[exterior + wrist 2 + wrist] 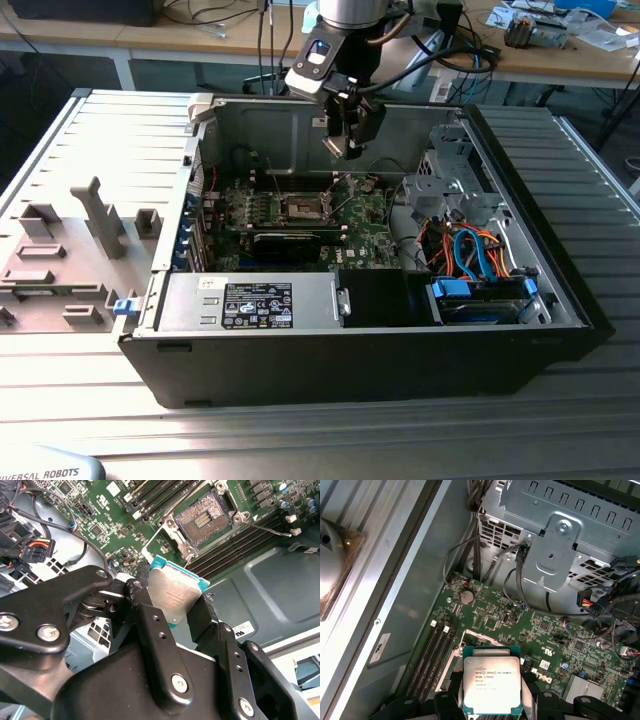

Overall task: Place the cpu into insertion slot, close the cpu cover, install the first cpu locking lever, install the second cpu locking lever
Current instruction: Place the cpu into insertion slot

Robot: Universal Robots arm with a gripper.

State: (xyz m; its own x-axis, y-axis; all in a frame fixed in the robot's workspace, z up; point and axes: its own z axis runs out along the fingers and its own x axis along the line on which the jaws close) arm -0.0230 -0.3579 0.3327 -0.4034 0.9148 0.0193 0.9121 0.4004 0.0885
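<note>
a: the black two-fingered gripper [345, 150] is seen hanging inside the open black computer case [350, 365], up over the green motherboard [372, 238].

b: and it is loaded. in both wrist views the small flat square cpu [175, 592] [491, 682], dull silvery metal on top with a teal-green rim, is pinched by two opposite edges between the black fingers [150, 630].

a: so the jaws are clamped on the chip. its printed metal face is turned toward the first wrist view.

b: the square insertion slot [204, 519] is shown in the second wrist view beyond the cpu, its gold contact field bare. chip and slot are seen apart, the cpu held in the air.

a: in the exterior view the slot [303, 208] is found mid-board, with the gripper above it and toward the exterior view's right.

b: a thin wire locking lever [265, 528] is seen standing out from the slot's side.

a: the long black graphics card [295, 242] is laid just beside the slot, and the label-covered grey power supply box [250, 302] is set at the case's near wall.

b: a silvery perforated drive cage [450, 180] is mounted at the exterior view's right, with orange and blue cables [470, 250] bundled below it. a grey moulded parts tray [60, 250] is placed outside the case at the exterior view's left.
</note>
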